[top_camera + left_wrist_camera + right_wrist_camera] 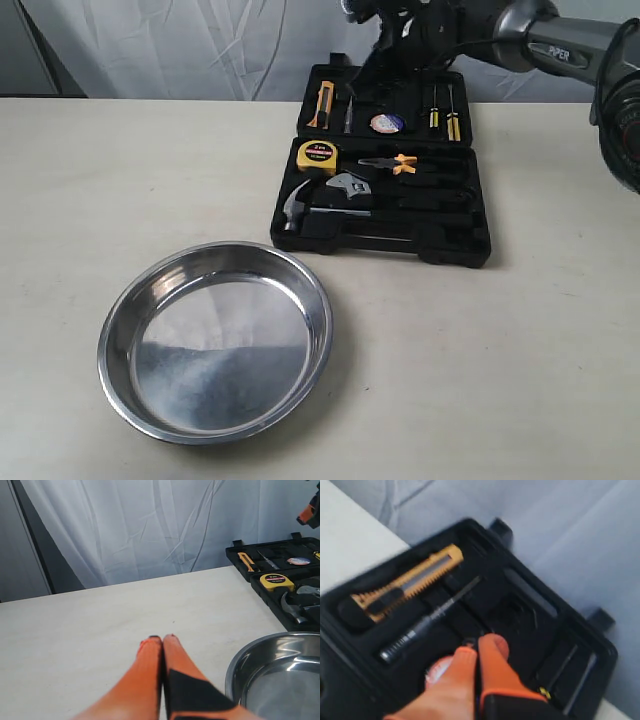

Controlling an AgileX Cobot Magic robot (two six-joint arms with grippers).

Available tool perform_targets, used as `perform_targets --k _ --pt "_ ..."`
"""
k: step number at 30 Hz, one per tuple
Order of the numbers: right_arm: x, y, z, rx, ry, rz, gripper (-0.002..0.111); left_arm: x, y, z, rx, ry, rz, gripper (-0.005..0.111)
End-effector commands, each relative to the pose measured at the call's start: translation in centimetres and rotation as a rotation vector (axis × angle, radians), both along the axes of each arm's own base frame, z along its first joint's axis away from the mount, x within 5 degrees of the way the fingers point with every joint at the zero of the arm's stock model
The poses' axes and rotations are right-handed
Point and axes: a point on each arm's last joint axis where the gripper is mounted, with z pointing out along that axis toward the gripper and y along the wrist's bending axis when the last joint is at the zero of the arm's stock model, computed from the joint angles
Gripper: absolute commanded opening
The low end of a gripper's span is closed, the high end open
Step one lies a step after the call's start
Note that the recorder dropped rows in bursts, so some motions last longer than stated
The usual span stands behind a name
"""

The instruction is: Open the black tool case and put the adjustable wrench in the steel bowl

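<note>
The black tool case (440, 240) lies open at the back of the table, lid folded back. In the lower tray the adjustable wrench (352, 186) rests with its silver head just above the claw hammer (298, 206). The steel bowl (125, 318) sits empty in front of the case, to its left. My right gripper (479, 647) is shut with nothing in it and hovers over the lid half of the case (530, 630). The left gripper (162, 639) is shut and empty above bare table, left of the bowl (240, 665) and well away from the case (250, 575).
A yellow tape measure (316, 155), yellow-handled pliers (395, 164) and screwdrivers (443, 112) fill other slots. A yellow utility knife (410, 585), a thin driver (427, 622) and a round roll (436, 674) lie under the right gripper. White curtain stands behind.
</note>
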Motion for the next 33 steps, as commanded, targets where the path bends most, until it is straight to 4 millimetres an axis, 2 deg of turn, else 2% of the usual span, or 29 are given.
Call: perform_targets --k 1,5,9,11,15,18,20,23,26,29,30,33 --pt "0.0 -4.9 -0.4 -0.049 0.184 -0.238 -0.001 0.0 0.0 0.1 -0.003 -0.004 -0.001 0.000" --pt "-1.4 -6.2 0.3 -0.098 0.417 -0.320 -0.001 0.0 0.0 0.1 -0.003 -0.004 -0.001 0.000" --pt "-3.5 -5.5 1.0 -0.109 0.678 -0.222 -0.001 0.0 0.0 0.1 -0.003 -0.004 -0.001 0.000" --pt "-3.7 -4.5 1.2 -0.046 0.693 -0.121 -0.001 0.0 0.0 0.1 -0.003 -0.004 -0.001 0.000" --pt "-4.1 -2.9 1.4 0.105 0.736 -0.028 -0.001 0.0 0.0 0.1 -0.003 -0.004 -0.001 0.000" --pt "-4.3 -1.7 1.1 0.157 0.750 0.046 -0.001 0.0 0.0 0.1 -0.003 -0.004 -0.001 0.000" --pt "-4.4 -1.3 1.1 0.140 0.739 0.101 -0.001 0.0 0.0 0.1 -0.003 -0.004 -0.001 0.000" --pt "-4.7 -0.2 1.1 0.046 0.682 0.282 0.000 0.0 0.0 0.1 -0.003 -0.004 -0.001 0.000" --pt "-5.1 1.0 1.1 -0.052 0.621 0.460 0.014 0.0 0.0 0.1 -0.003 -0.004 -0.001 0.000" --pt "-5.5 2.1 1.0 -0.134 0.592 0.544 0.041 0.0 0.0 0.1 -0.003 -0.004 -0.001 0.000" --pt "-5.7 2.4 0.8 -0.195 0.583 0.563 0.047 0.0 0.0 0.1 -0.003 -0.004 -0.001 0.000" --pt "-6.0 2.9 0.4 -0.350 0.575 0.572 0.048 0.0 0.0 0.1 -0.003 -0.004 -0.001 0.000"
